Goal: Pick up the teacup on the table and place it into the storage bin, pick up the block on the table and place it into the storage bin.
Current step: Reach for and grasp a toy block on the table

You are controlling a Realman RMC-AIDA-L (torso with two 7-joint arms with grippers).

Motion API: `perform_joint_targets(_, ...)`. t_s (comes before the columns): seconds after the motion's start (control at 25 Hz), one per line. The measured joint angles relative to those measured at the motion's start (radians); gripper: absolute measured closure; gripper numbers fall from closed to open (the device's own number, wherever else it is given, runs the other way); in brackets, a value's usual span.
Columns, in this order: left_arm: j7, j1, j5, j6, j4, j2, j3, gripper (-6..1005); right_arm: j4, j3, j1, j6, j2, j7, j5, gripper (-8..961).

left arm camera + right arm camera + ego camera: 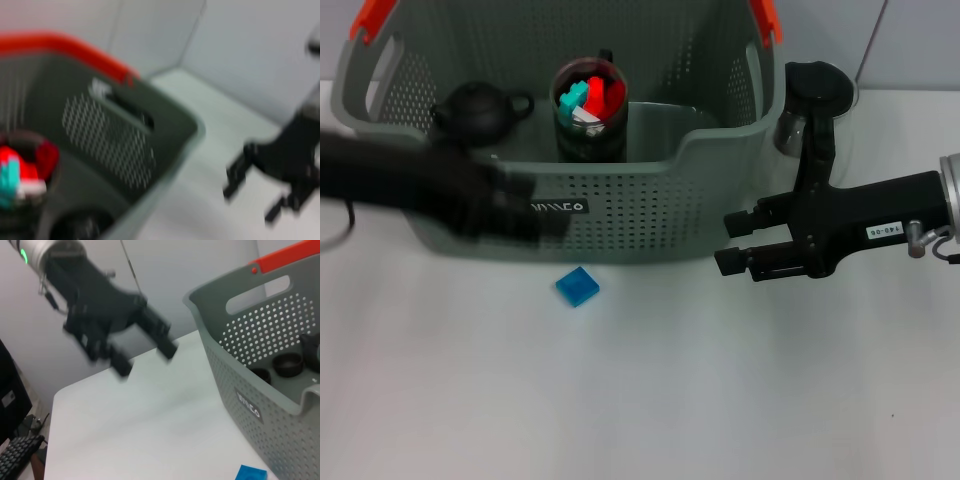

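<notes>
Lettering partly legible on storage bin (620, 215) label.

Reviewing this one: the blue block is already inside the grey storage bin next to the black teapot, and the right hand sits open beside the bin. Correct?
Not quite. The blue block still lies on the table, just in front of the storage bin, as the head view shows. The black teapot is inside the bin, and the right hand does sit open beside it.

Grey perforated storage bin (650, 215) with orange clips, blue block (578, 287), seemingly black teapot (478, 110)
</notes>
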Motion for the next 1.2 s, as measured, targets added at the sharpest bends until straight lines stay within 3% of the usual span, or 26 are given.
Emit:
perform_joint_targets(0.28, 0.120, 0.059, 0.138, -0.054, -0.018, -0.043, 0.199, 296, 0.001, 0.000, 0.002, 0.000, 0.003, 0.000, -0.003, 344)
perform_joint_targets(0.64, 0.083, 0.056, 0.275, -0.315, -0.110, -0.046, 0.418, 300, 0.001, 0.001, -0.007, -0.002, 0.001, 0.002, -0.001, 344)
perform_joint_targets(1.2, -0.101, 0.002, 0.446, -0.524, -0.216, -0.047, 0.587, 307, 0.001, 0.001, -0.004, -0.002, 0.001, 0.003, -0.002, 344)
